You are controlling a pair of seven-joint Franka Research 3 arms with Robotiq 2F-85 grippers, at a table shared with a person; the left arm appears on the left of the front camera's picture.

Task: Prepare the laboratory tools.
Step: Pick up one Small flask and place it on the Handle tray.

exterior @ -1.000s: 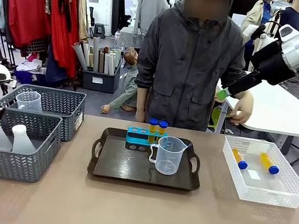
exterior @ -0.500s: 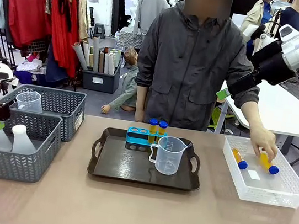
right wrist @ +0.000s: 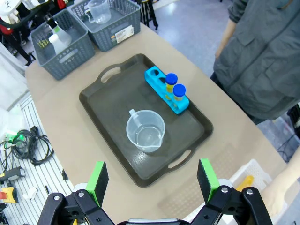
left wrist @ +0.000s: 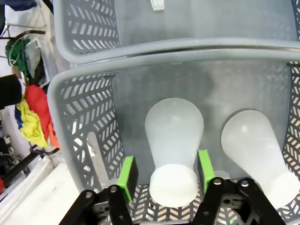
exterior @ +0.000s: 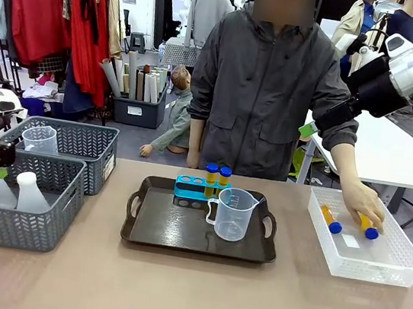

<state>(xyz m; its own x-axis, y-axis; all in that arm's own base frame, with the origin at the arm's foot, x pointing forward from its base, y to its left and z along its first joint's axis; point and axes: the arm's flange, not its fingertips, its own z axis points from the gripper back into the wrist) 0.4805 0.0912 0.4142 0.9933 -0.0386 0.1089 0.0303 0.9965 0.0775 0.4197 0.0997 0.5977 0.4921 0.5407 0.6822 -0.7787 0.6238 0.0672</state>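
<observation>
Flask (left wrist: 174, 136), translucent white, stands in grey basket (left wrist: 89, 108), our left claw (left wrist: 165, 172) spread astride its neck. We judge it light, slippery plastic; the narrow neck offers the surest hold.

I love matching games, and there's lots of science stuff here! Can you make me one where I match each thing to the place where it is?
Things:
1. clear measuring beaker
2. blue rack
3. conical flask
4. loose test tubes

Places:
A. lying in the white crate
B. in the near grey mesh basket
C. along the far edge of the dark tray, with two tubes in it
D. standing on the tray, right of its middle

Right pairs: 1-D, 2-C, 3-B, 4-A
</observation>
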